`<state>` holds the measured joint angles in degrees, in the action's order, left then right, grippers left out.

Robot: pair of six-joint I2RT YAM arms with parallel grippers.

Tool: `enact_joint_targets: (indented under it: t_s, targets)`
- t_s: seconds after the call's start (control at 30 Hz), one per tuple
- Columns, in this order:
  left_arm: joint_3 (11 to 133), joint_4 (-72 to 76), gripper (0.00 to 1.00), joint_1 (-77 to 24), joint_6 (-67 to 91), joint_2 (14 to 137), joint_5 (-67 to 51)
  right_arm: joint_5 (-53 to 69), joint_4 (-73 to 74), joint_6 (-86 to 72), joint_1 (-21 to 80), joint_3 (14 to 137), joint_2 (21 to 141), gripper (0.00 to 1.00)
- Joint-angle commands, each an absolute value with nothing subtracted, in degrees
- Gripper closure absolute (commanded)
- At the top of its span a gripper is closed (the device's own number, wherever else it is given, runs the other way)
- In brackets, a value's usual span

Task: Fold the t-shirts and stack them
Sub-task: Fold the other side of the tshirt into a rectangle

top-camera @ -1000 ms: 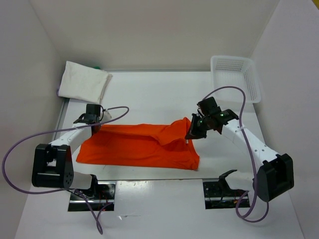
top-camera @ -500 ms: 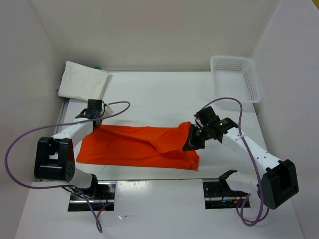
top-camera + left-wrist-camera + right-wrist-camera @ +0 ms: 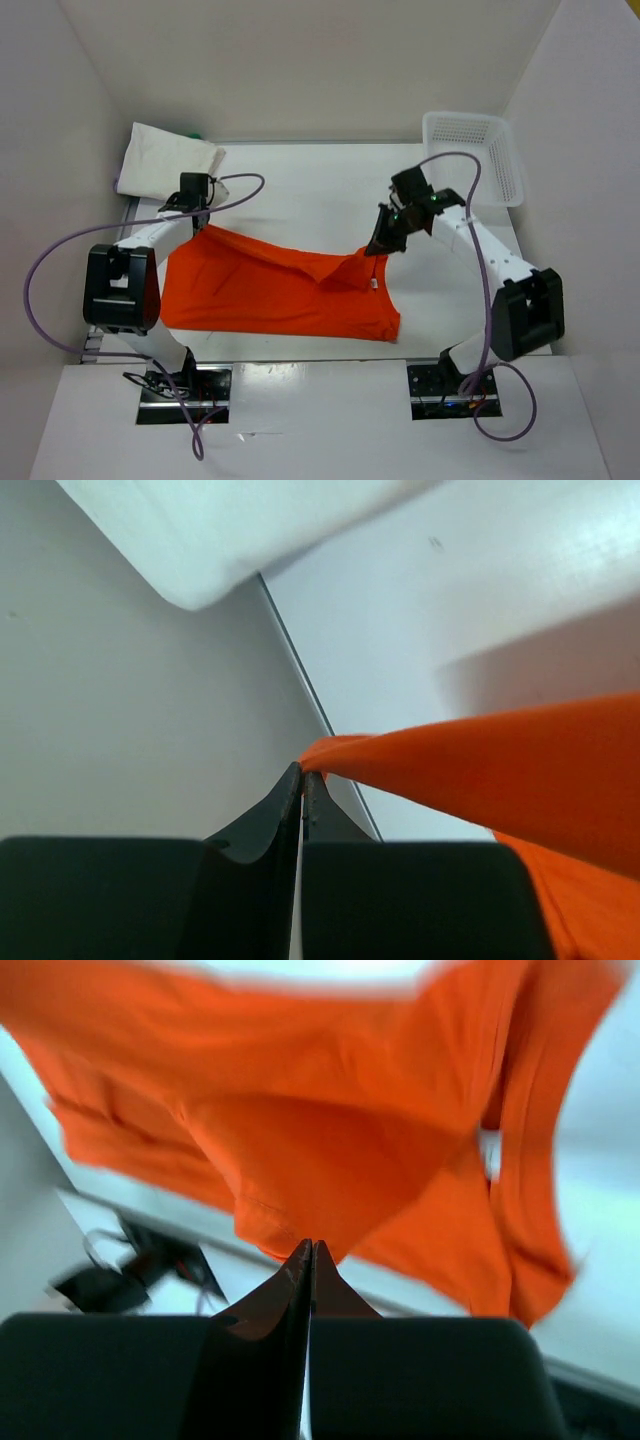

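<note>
The left gripper [image 3: 303, 776] pinches the orange-red t-shirt's [image 3: 270, 295] far-left corner; the right gripper [image 3: 378, 248] clamps, seemingly, its far-right edge.

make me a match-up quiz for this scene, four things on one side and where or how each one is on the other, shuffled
Things:
1 orange t-shirt
2 white t-shirt
3 basket
4 left gripper

Place or state:
A far right corner
B shut on a cloth corner
C folded, far left corner
D stretched across the middle

Pairs: 1-D, 2-C, 3-A, 4-B
</note>
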<state>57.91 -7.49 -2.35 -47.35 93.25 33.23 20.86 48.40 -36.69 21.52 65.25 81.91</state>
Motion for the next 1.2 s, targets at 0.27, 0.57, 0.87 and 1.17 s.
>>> enact_joint_targets:
  t_s: [0.27,0.57,0.87,1.17]
  targets:
    - [58.9,-4.3,1.0,-2.4,-45.1,94.2,34.6,20.0,48.1,-30.7,16.8,76.5,87.5,1.0]
    - [47.9,-12.5,1.0,-2.4,-50.6,84.8,33.0,24.5,50.8,-33.0,18.6,60.7,74.0,1.0]
    - [41.0,-16.4,1.0,-1.1,-51.6,83.4,32.9,29.7,44.1,-41.1,25.5,48.9,68.3,1.0]
    - [39.4,-17.7,0.65,-1.7,-50.4,85.2,35.4,27.3,42.7,-40.4,27.2,46.6,73.5,1.0]
